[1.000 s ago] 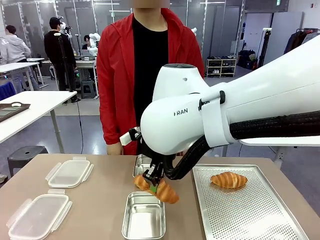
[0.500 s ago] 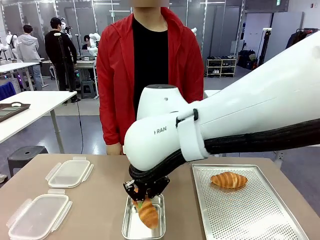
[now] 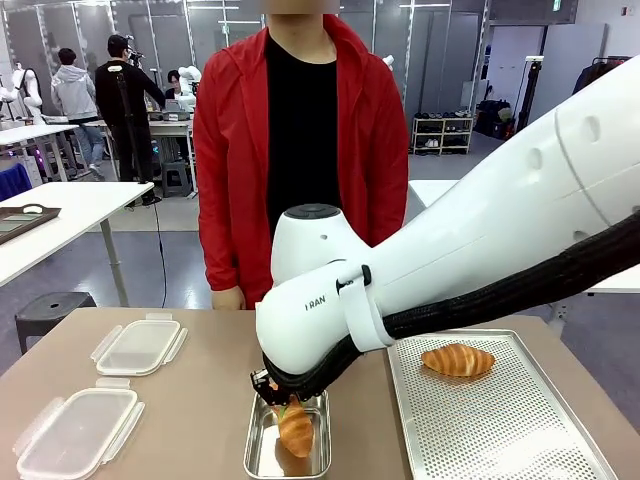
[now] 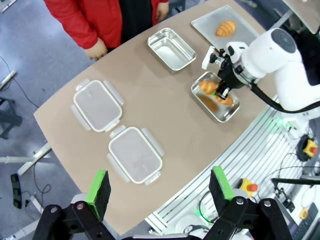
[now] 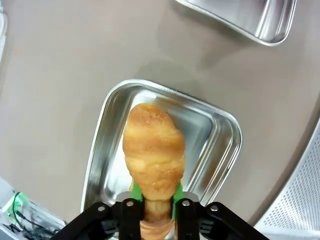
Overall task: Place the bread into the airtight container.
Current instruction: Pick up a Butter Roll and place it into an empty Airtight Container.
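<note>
Your right gripper (image 5: 157,206) pinches the middle of a croissant (image 5: 153,150) between its green pads. The croissant slants down into the steel container (image 5: 97,160) at the lower middle of the front view. Its far end sits low over the pan floor; whether it touches I cannot tell. To finish this well, lower until that end rests. Then spread the pads just enough to free the crust and lift straight up, so nothing flaky drags along and the light pan does not tip or slide. The croissant lines up with the pan's long side, which should leave the rim free for a lid. Your left gripper (image 4: 160,185) hangs high above the counter (image 3: 200,400), pads spread wide with nothing between them. Past the pan, a second steel container (image 4: 171,48) lies empty nearer the person (image 3: 300,150). Two clear clip lids (image 3: 140,346) lie at the left of the front view. At the right, a perforated baking tray (image 3: 500,420) carries another croissant (image 3: 457,359). The counter is smooth, matte brown. Beyond it is an open hall with white tables, shelving and people.
</note>
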